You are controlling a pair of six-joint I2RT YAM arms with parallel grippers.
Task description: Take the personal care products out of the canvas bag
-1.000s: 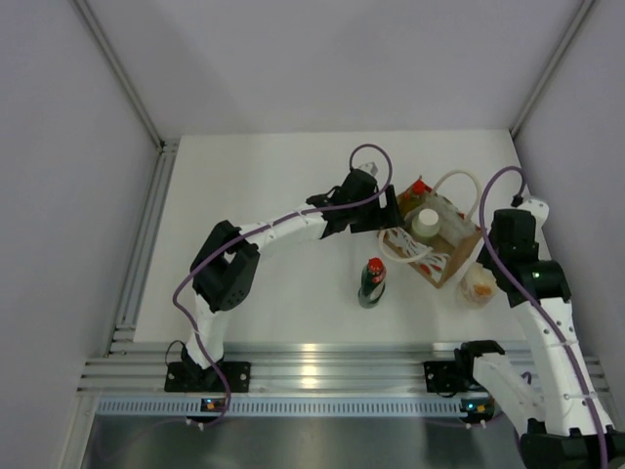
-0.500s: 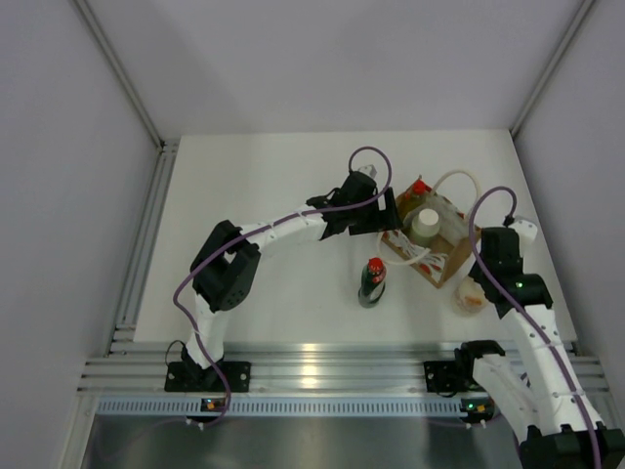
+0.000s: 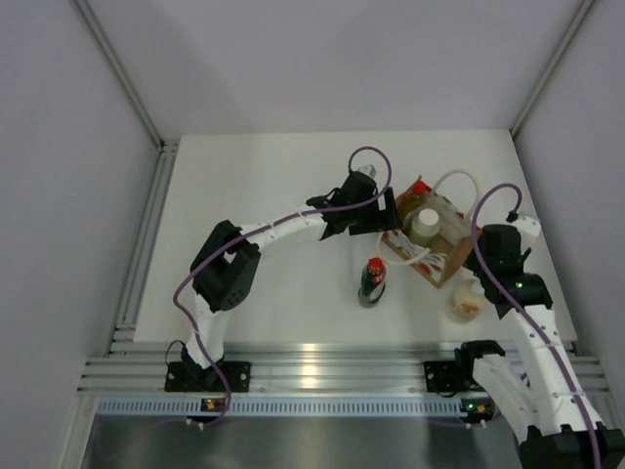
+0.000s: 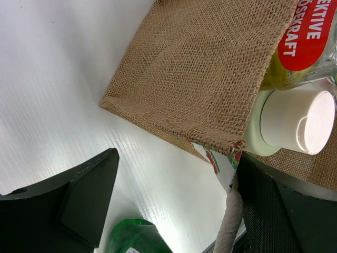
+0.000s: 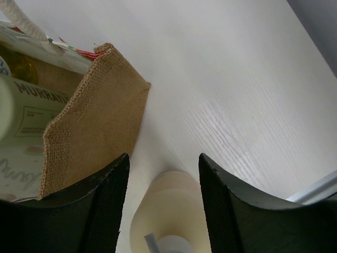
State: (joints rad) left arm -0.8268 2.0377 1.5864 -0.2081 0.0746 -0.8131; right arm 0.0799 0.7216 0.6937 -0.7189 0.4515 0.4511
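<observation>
The canvas bag stands at the right middle of the table, with a yellow red-capped bottle and a pale grey-white cylinder inside. The dark green red-capped bottle stands upright left of the bag. The cream bottle stands on the table just right of the bag. My left gripper is open at the bag's left corner, its right finger by the rope handle. My right gripper is open and straddles the cream bottle without touching it.
The table's right edge and side wall are close to the right arm. One of the bag's looped handles sticks out toward the back, the other toward the front. The aluminium rail runs along the near edge.
My right gripper has lowered the cream bottle, which now stands on the table between open jaws. The left arm has not moved.
</observation>
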